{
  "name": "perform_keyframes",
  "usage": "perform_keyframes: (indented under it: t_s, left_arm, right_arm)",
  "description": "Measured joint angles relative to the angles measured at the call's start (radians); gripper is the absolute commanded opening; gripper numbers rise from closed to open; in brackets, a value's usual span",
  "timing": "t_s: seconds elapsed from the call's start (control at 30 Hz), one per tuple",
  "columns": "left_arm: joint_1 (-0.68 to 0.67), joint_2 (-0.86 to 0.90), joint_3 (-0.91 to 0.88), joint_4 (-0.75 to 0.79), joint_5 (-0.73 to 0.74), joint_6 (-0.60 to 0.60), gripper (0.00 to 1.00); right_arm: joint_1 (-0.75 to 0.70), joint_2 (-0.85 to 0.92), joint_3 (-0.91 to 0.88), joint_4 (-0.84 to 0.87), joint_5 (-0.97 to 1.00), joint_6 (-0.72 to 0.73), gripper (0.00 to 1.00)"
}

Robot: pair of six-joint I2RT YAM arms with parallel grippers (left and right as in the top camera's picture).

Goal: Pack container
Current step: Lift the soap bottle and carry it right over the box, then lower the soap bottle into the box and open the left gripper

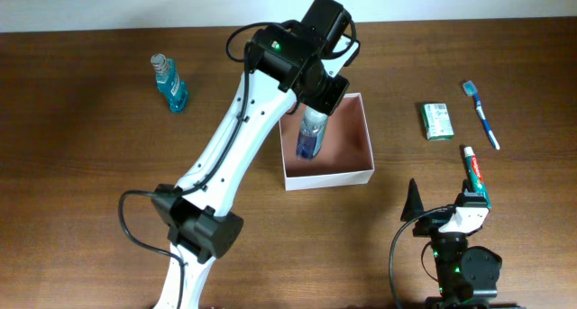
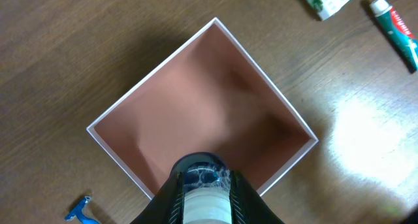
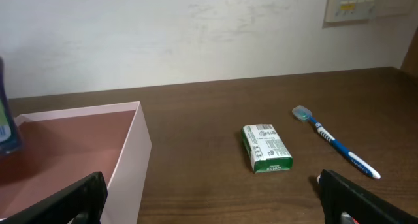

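There's the left gripper (image 2: 204, 188), pinched narrow around a bottle of blue liquid (image 1: 309, 140), holding it upright over the left side of the container (image 1: 353, 145). That box sits mid-frame in the overhead view. The right gripper (image 3: 209, 198), lower right, stands wide apart, holding nothing.

Lighting: bright, even, overhead. Glare: pale patch on surface (image 2: 366, 132), 4 o'clock, left wrist view. Shadows: soft. Blur: bottle in left pincer.
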Motion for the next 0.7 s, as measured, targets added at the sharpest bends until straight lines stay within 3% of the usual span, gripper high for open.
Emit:
perform_keyframes:
  t_s: [0.5, 0.53, 0.57, 0.7]
  left_arm:
    - [0.000, 0.122, -0.001, 0.042, -0.007, 0.000, 0.13]
    - [0.000, 0.130, -0.002, 0.042, -0.014, 0.000, 0.24]
    - [0.000, 0.134, -0.002, 0.042, -0.020, 0.002, 0.26]
    - [0.000, 0.137, -0.002, 0.045, -0.048, 0.000, 0.27]
  right_arm:
    - [0.000, 0.000, 0.000, 0.000, 0.000, 0.000, 0.98]
    - [0.000, 0.000, 0.000, 0.000, 0.000, 0.000, 0.98]
    - [0.000, 0.000, 0.000, 0.000, 0.000, 0.000, 0.98]
    - [0.000, 0.000, 0.000, 0.000, 0.000, 0.000, 0.98]
